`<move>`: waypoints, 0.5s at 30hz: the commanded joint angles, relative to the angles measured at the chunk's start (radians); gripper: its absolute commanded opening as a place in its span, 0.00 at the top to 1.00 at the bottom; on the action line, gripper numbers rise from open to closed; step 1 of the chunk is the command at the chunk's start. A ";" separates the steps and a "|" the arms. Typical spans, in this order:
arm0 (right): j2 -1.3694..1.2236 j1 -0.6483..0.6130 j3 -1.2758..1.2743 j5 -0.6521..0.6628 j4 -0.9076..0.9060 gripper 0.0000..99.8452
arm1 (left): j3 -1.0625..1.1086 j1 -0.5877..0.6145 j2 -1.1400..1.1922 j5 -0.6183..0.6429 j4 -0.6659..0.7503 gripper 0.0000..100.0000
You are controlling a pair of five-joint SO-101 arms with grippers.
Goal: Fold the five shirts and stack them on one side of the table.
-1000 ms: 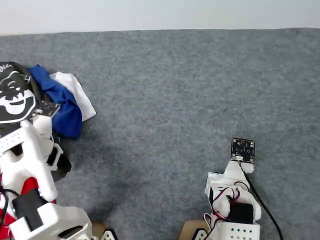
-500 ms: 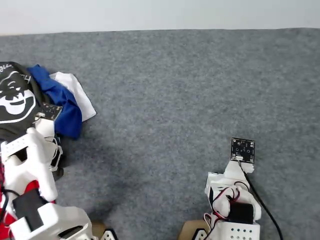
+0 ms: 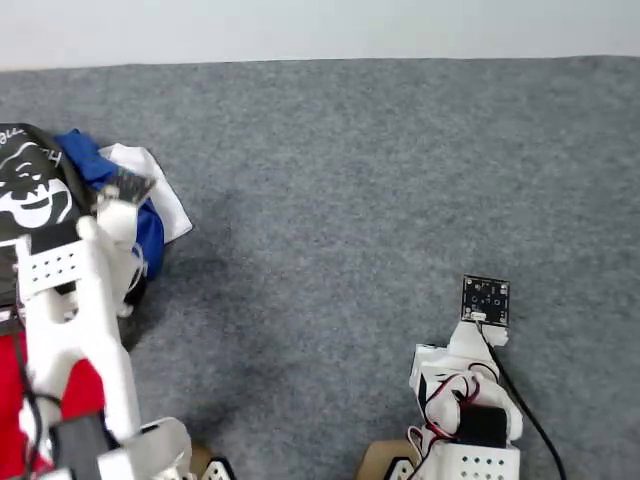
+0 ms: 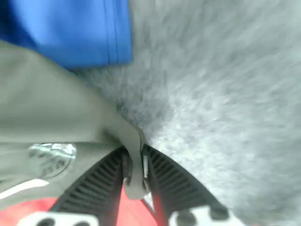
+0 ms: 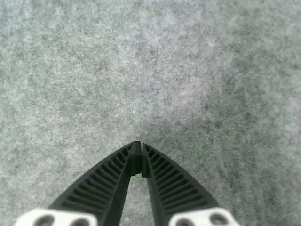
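Observation:
A pile of shirts lies at the table's left edge: a dark shirt with a white face print [image 3: 30,195], a blue shirt [image 3: 118,190], a white shirt [image 3: 160,195] and a red shirt [image 3: 30,395]. My left gripper [image 4: 135,162] is shut on a fold of the dark olive-grey shirt [image 4: 51,117], with the blue shirt [image 4: 70,28] beyond it and red cloth [image 4: 28,207] beneath. The left arm [image 3: 85,300] stands over the pile. My right gripper [image 5: 137,160] is shut on nothing above bare grey mat; its arm [image 3: 465,400] sits at the front right.
The grey felt mat [image 3: 380,180] covers the table from the pile across to the right edge. A pale wall band [image 3: 320,30] runs along the far side.
The left arm has stretched away from its base toward the pile, its wrist rising over the blue shirt. The right arm has kept still.

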State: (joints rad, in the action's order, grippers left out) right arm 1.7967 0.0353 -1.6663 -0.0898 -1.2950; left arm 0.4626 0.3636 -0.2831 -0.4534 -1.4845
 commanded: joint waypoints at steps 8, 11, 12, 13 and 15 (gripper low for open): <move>0.010 -0.004 -0.017 -0.006 -0.007 0.99 | -0.298 -0.397 -0.273 0.302 -0.091 1.00; 0.010 -0.004 -0.017 -0.006 -0.007 0.99 | -0.341 -0.496 -0.259 0.341 -0.091 1.00; 0.010 -0.004 -0.017 -0.006 -0.007 0.99 | -0.361 -0.535 -0.258 0.342 -0.091 1.00; 0.010 -0.004 -0.017 -0.006 -0.007 0.99 | -0.386 -0.578 -0.259 0.344 -0.089 1.00; 0.010 -0.004 -0.017 -0.006 -0.007 0.99 | -0.443 -0.683 -0.262 0.345 -0.089 1.00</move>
State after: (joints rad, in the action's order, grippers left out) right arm 1.7967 0.0353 -1.6663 -0.0898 -1.2950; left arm 0.1220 -0.1826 -0.5255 -0.1204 -1.5673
